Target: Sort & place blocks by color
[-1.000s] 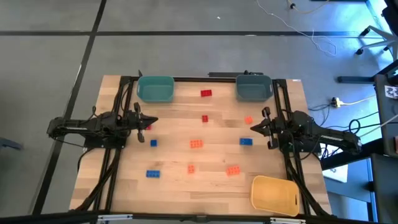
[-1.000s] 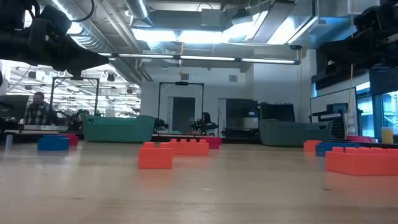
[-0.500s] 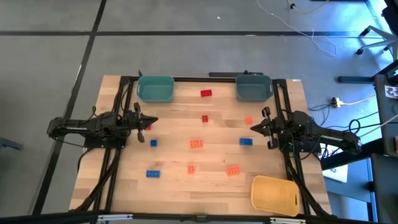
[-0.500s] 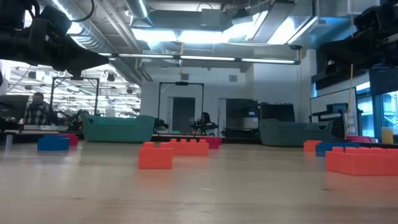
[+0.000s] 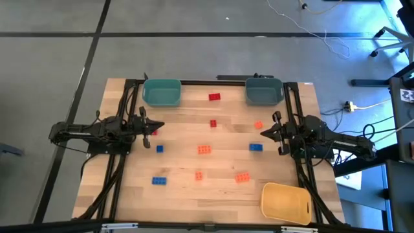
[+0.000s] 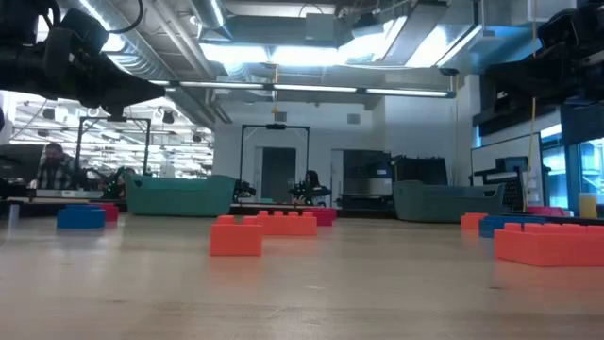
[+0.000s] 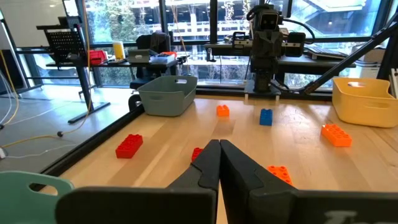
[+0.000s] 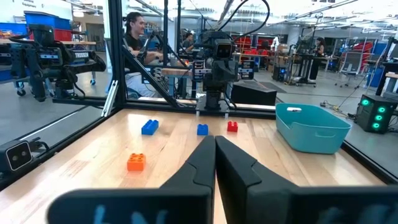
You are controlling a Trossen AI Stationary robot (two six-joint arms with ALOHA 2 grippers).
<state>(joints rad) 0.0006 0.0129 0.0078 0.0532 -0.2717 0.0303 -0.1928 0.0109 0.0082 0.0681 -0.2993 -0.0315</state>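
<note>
Several small studded blocks lie flat and scattered on the wooden table [image 5: 213,200]. They include a red one [image 5: 214,97] at the far middle, a red one [image 5: 213,123], orange ones [image 5: 204,149] [image 5: 242,177] and blue ones [image 5: 159,180] [image 5: 256,147]. My left gripper [image 5: 162,126] hovers shut at the table's left side, pointing level toward the middle, and its wrist view shows the fingers [image 7: 219,149] closed together. My right gripper [image 5: 262,133] hovers shut at the right side, facing it, with its fingers [image 8: 214,144] also closed. Neither touches a block.
A teal bin [image 5: 161,92] stands at the far left and a grey-blue bin [image 5: 264,90] at the far right. A yellow bin [image 5: 284,202] stands at the near right. Black frame rails [image 5: 123,168] run along both sides. A person [image 8: 134,31] is beyond the table.
</note>
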